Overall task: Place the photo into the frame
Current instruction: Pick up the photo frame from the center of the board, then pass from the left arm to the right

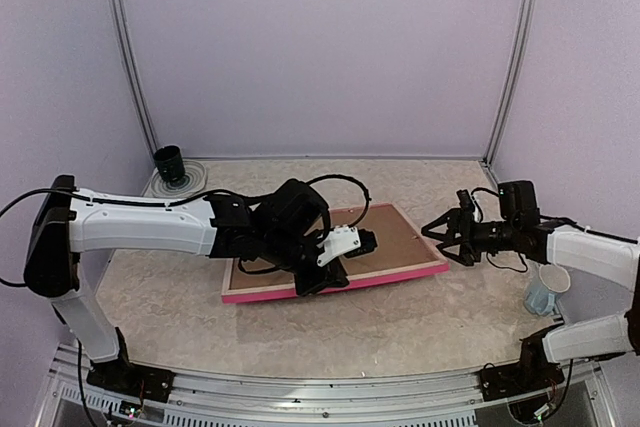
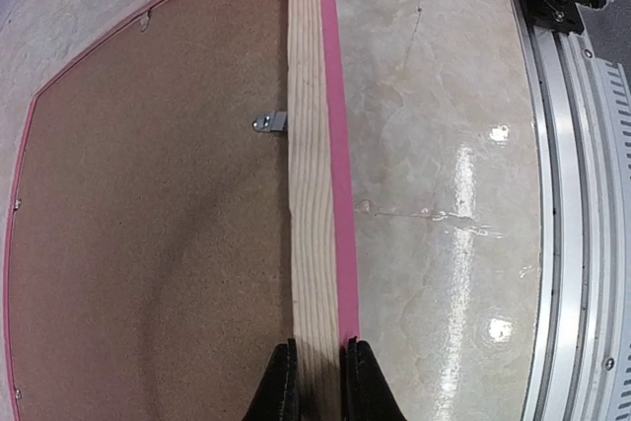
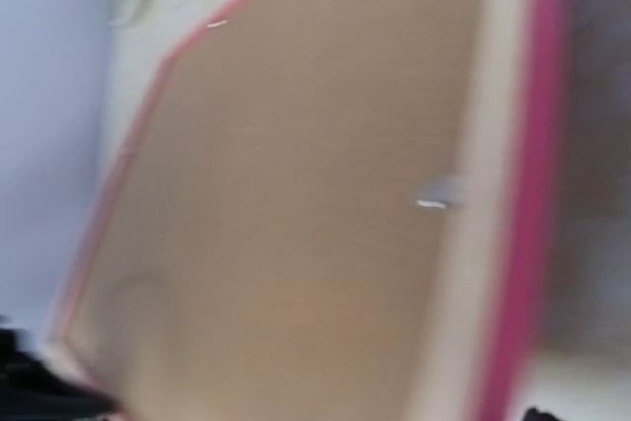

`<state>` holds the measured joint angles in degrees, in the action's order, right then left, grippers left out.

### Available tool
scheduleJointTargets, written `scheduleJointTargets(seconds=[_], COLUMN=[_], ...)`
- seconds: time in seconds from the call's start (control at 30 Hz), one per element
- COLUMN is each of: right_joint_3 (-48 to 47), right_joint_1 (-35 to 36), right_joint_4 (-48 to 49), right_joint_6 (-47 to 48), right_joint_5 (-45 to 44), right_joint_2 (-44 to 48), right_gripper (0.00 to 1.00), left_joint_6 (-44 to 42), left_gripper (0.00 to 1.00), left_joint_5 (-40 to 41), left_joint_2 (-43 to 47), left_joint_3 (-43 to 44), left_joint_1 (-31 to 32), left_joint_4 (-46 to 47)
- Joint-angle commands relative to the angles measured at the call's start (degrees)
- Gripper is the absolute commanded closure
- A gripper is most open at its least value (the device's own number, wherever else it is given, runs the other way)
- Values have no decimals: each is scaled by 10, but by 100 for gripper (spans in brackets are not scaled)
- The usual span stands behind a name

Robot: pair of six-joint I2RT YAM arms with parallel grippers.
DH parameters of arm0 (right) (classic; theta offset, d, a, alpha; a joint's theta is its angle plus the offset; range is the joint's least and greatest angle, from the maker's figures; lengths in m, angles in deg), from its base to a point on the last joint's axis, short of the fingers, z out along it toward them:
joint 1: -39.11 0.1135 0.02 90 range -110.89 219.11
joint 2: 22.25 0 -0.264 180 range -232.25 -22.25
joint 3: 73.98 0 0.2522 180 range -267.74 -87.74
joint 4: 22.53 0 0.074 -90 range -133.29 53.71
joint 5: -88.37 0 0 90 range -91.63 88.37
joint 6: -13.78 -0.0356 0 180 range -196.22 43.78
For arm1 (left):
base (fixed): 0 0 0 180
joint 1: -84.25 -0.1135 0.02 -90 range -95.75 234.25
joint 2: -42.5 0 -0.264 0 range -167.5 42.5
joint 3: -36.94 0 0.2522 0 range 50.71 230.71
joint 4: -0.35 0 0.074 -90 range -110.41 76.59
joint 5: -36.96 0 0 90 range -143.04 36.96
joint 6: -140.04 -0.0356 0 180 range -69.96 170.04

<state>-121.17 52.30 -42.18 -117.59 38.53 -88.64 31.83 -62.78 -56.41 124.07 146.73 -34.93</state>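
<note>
left gripper (image 2: 320,382) clamped across the near wooden rail of frame (image 1: 395,276), which is face down with its near edge held up off table (image 1: 420,332) | right gripper (image 1: 447,234) spread, just off its right end | photo not visible | risk: if I lift further on this narrow edge pinch, the frame could pivot or slip free
</note>
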Motion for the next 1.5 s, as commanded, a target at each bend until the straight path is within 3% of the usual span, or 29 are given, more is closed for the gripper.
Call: scheduleJointTargets(seconds=[0.0,0.3,0.6,0.83,1.1,1.47], right_joint_3=[33,117,102,106,179,212], right_joint_1=[-8,-8,-8,-8,-8,-8], right_joint_4=[138,254,139,194,425,523], right_joint_6=[-138,-249,-145,-166,-332,-421], right_joint_5=[145,182,130,171,216,221], right_joint_2=[-14,-25,-23,-43,-75,-66], right_gripper=[11,11,12,13,29,64], left_joint_6=[-27,-32,-27,-28,-30,-33], left_gripper=[100,100,100,100,100,100], left_joint_5=[6,11,17,29,32,45], left_joint_2=[28,38,37,37,43,43], left_joint_3=[33,34,19,20,16,8], left_joint_1=[6,10,13,19,20,23], left_joint_4=[23,27,46,45,44,45])
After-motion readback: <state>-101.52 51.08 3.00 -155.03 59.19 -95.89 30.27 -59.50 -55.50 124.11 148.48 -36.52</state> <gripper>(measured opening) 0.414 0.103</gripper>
